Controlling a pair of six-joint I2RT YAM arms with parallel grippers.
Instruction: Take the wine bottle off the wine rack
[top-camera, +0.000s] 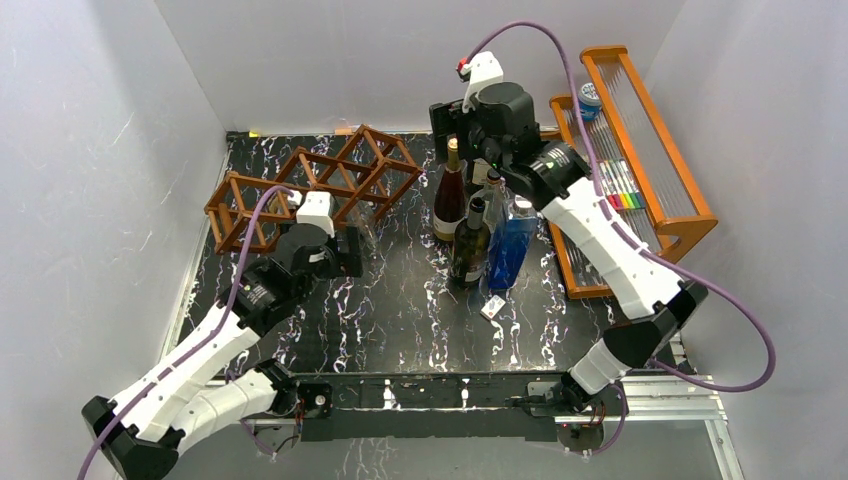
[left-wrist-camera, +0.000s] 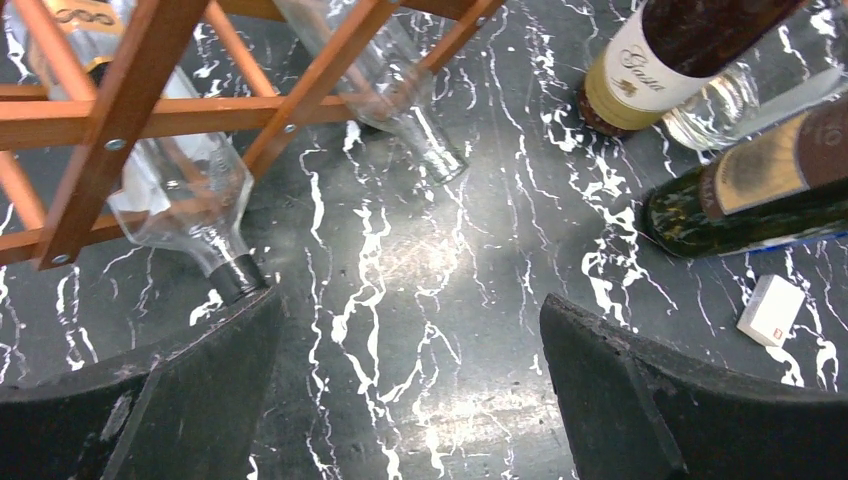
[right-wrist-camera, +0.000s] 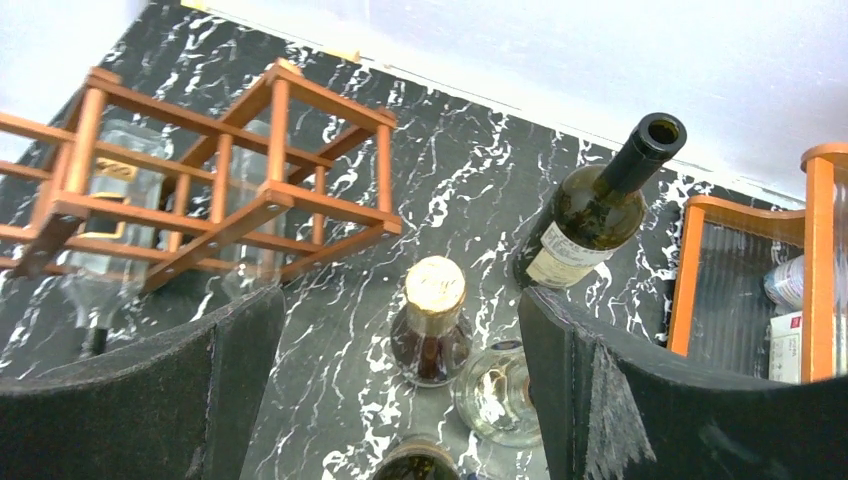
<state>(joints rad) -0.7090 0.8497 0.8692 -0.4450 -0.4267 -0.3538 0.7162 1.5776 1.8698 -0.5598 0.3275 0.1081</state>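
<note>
The wine rack (top-camera: 315, 185) (left-wrist-camera: 120, 110) (right-wrist-camera: 230, 190), a reddish-brown lattice, stands at the back left. Two clear wine bottles lie in its cells, necks pointing out and down. One (left-wrist-camera: 180, 190) ends in a dark cap just off my left finger (left-wrist-camera: 200, 380); the other (left-wrist-camera: 400, 90) lies further right. My left gripper (top-camera: 348, 252) (left-wrist-camera: 410, 340) is open and well above the table in front of the rack, holding nothing. My right gripper (top-camera: 452, 125) (right-wrist-camera: 400, 350) hangs open, high above a group of standing bottles, with a gold-capped dark bottle (right-wrist-camera: 433, 320) (top-camera: 450, 190) below its gap.
Standing at centre are a green bottle (top-camera: 470, 240), a blue bottle (top-camera: 512, 245) and a clear bottle (right-wrist-camera: 500, 390). An uncorked green bottle (right-wrist-camera: 600, 210) stands behind them. A small white box (top-camera: 492, 307) (left-wrist-camera: 770, 308) lies on the table. An orange shelf (top-camera: 650, 160) lines the right side.
</note>
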